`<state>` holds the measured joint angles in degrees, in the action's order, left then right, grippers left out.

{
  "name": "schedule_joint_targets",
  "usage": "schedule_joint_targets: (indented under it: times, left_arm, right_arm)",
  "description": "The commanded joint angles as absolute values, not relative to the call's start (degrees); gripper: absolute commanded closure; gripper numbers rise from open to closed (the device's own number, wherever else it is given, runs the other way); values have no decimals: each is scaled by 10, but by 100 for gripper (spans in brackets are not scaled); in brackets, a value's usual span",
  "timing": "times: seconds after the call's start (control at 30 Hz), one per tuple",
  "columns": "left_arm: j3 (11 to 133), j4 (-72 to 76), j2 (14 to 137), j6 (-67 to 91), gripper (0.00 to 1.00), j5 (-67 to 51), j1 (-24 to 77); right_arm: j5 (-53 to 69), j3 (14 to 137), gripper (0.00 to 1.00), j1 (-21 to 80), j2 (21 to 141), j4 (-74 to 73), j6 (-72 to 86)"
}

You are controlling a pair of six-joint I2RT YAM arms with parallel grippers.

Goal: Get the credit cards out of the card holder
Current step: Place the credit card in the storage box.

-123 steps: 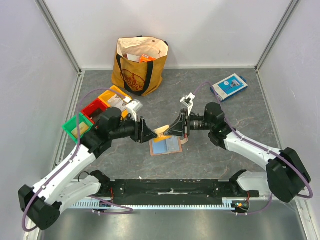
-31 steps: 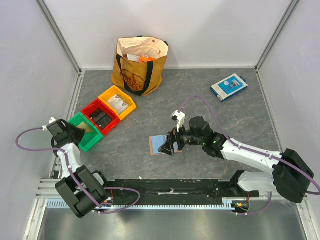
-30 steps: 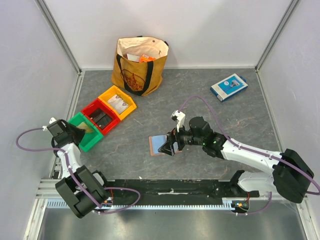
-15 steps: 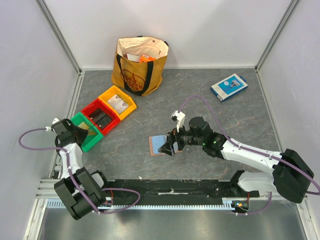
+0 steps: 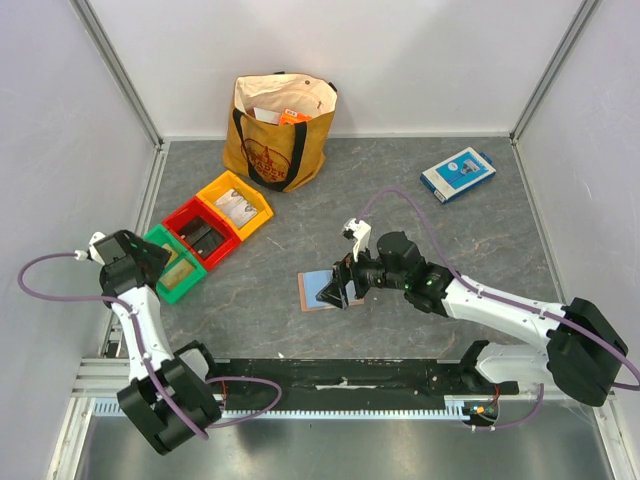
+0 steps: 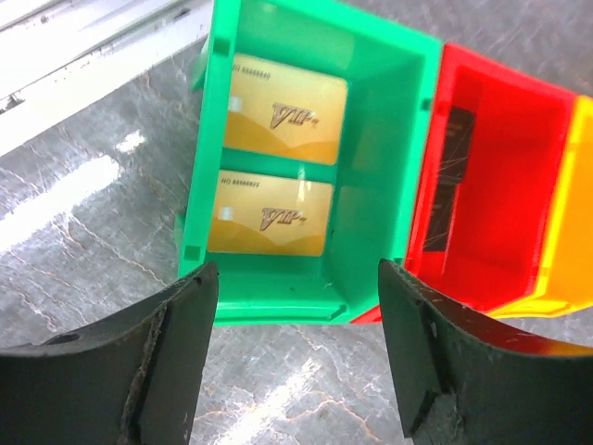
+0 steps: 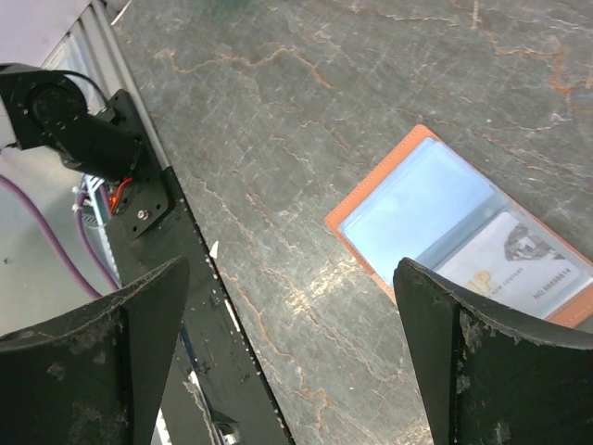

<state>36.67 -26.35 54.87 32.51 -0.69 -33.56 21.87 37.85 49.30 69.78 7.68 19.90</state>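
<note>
The card holder (image 5: 312,291) lies open on the table, tan-edged with pale blue lining (image 7: 435,209). One pale card (image 7: 523,264) sits in its clear sleeve. My right gripper (image 5: 336,290) hovers just over the holder, open and empty (image 7: 292,269). Two gold credit cards (image 6: 283,107) (image 6: 271,218) lie flat in the green bin (image 5: 178,268). Above that bin's near wall (image 6: 269,301), my left gripper (image 6: 296,278) is open with nothing between its fingers. It is at the table's left edge in the top view (image 5: 150,258).
A red bin (image 5: 200,232) and a yellow bin (image 5: 235,205) stand in a row with the green one. A tan tote bag (image 5: 282,125) is at the back. A blue-and-white box (image 5: 458,173) lies at the back right. The black base rail (image 7: 139,195) runs close to the holder.
My left arm has gone from the holder to the green bin, and its jaws have opened there. The right gripper has opened over the holder, barely shifted.
</note>
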Motion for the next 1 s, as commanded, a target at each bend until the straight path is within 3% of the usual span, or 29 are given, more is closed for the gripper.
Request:
schedule_joint_targets:
  times: [0.0,0.33,0.63,0.83,0.97]
  left_arm:
    - [427,-329,505,300,24,16,-332]
    - [484,-373,418,330,24,-66,-155]
    - [424,-290,350,380,28,-160,23]
    - [344,-178,351,425,30,-194,131]
    - [314,-118,397,425,30,-150,235]
  right_arm:
    - [159,411,2,495,684,47,191]
    - [47,427,2,486,687,-47,225]
    - [-15,424,5,476,700,-104,254]
    - [-8,446,14,475,743,-111,279]
    - [-11,461,22,475,774,-110,294]
